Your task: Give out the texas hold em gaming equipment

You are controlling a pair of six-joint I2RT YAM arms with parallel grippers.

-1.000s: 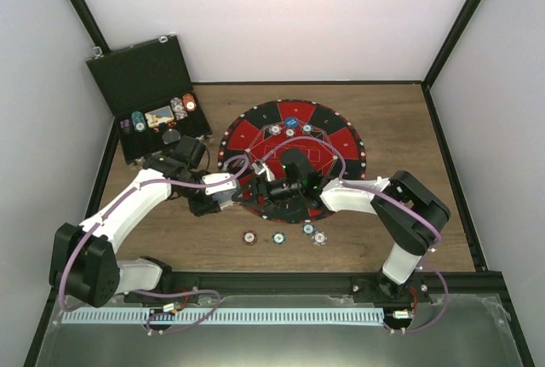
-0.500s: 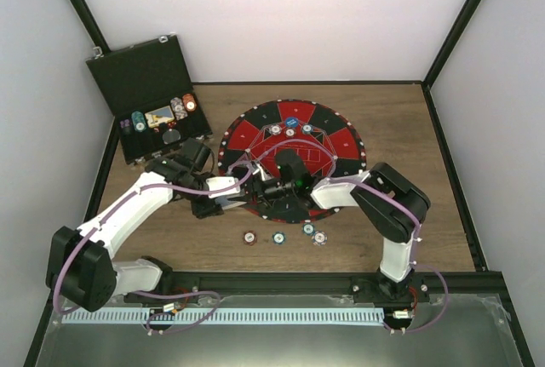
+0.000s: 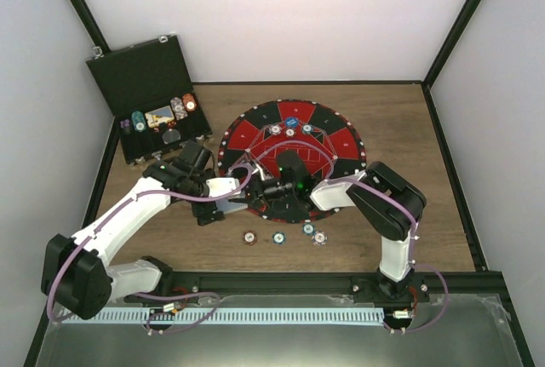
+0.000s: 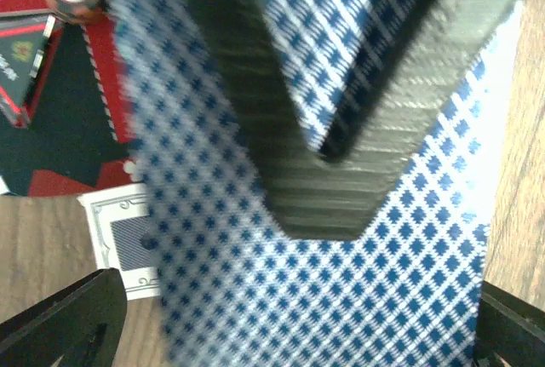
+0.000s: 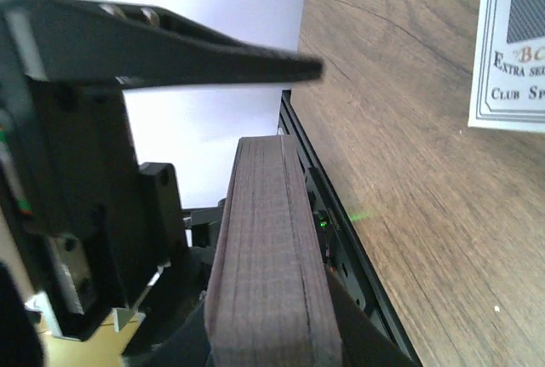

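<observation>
Deck of cards [image 5: 268,256] dead ahead, between jaws of my left gripper [image 4: 281,333], spread wide. My right gripper [image 3: 258,190] meets deck from opposite side, grip unclear. All at mat [image 3: 341,141] near-left rim.

Top view evenly bright; playing cards [image 4: 341,299] blurred close in left wrist view

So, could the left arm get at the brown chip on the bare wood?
Probably yes: the brown chip lies uncovered on the table, close to the left tool, whose jaws stand wide apart; nothing lies between the two.
</observation>
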